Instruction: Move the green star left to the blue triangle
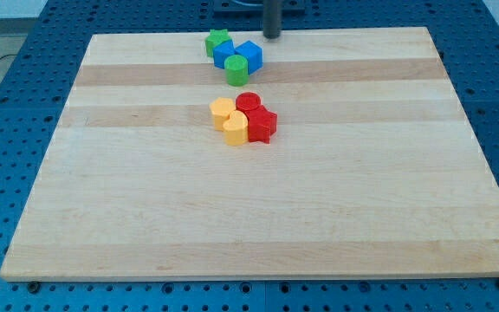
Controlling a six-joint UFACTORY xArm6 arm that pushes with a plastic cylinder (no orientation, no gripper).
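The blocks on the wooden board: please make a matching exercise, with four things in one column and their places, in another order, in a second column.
Things:
1. green star
2. my tip
3. red blocks
4. yellow blocks

Places:
A. left half of the middle cluster
B. view's right of the top cluster
C. left end of the top cluster
D. right half of the middle cluster

Pairs: 1-C, 2-B, 3-D, 4-A

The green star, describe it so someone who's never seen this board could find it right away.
On the wooden board, look near the top edge for the green-and-blue cluster, left of my tip. The green star is its leftmost, topmost piece, touching a blue block. Unlike the rounder green block below, it has points.
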